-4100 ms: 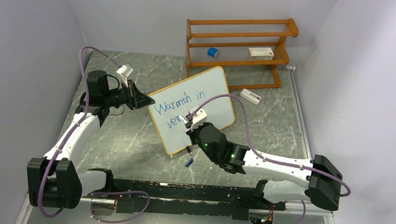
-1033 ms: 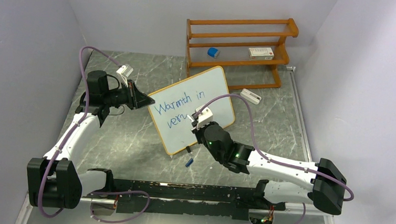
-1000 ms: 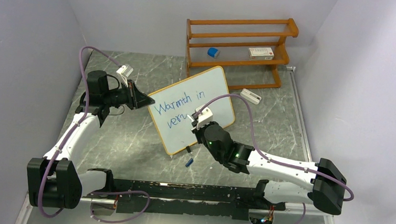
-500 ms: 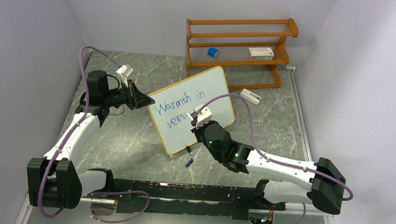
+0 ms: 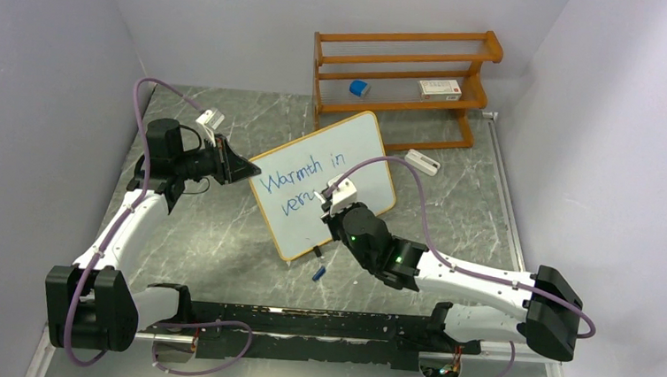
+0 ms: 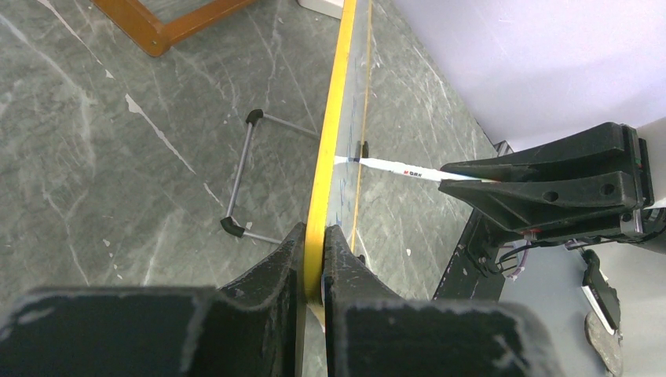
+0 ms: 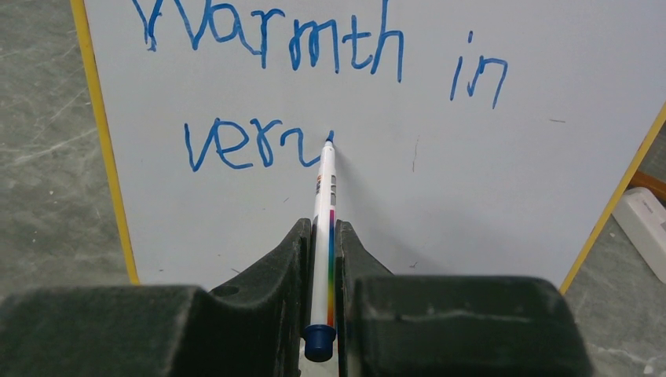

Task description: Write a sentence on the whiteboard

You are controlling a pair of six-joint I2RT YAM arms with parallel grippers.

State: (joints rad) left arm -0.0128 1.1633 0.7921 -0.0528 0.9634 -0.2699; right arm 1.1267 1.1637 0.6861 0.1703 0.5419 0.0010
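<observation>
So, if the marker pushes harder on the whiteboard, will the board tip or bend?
Probably it would tip: the whiteboard leans on a thin wire stand, and only the left gripper, shut on its yellow edge, steadies it. It looks thin and likely light, so it may flex slightly under the marker.

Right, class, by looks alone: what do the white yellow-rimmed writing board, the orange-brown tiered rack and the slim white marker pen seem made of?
White writing board: smooth coated panel, maybe melamine or painted steel; ink sits crisp on it. Orange-brown rack: probably varnished wood, given its even tan colour and square rails. Slim white marker pen: likely plastic; smooth barrel with printed colour band.
</observation>
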